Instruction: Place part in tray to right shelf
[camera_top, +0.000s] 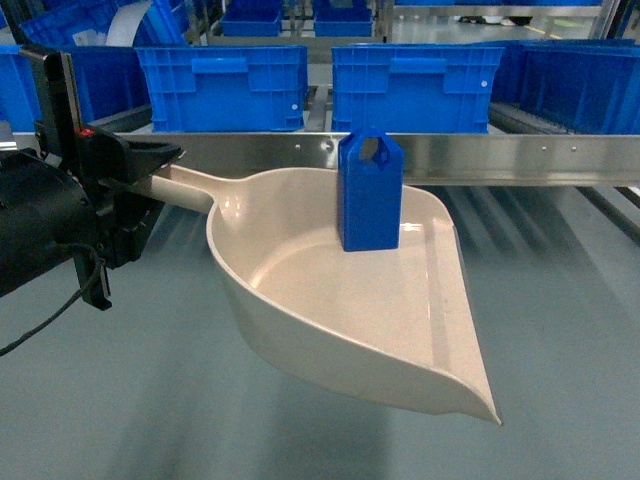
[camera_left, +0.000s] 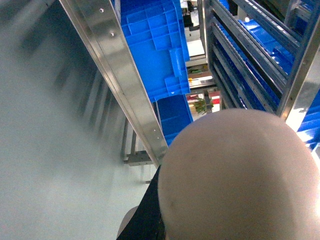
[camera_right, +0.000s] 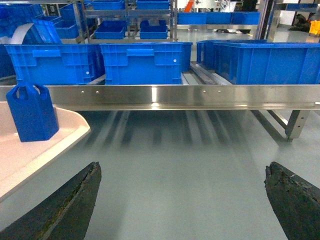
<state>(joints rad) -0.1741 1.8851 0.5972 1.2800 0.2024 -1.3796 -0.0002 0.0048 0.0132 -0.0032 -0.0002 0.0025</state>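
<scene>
The beige tray hangs in the air in front of the right shelf's steel rail, lip toward the lower right. My left gripper is shut on its long handle at the left. The blue part stands upright inside the tray near its back wall. In the left wrist view the tray's underside fills the lower right and hides the jaws. My right gripper is open and holds nothing, to the right of the tray's rim and the part. It is out of the head view.
Two large blue crates sit on the shelf behind the rail, with more crates to the right and on racks behind. A steel leg stands at the rail's right end. Grey floor lies below.
</scene>
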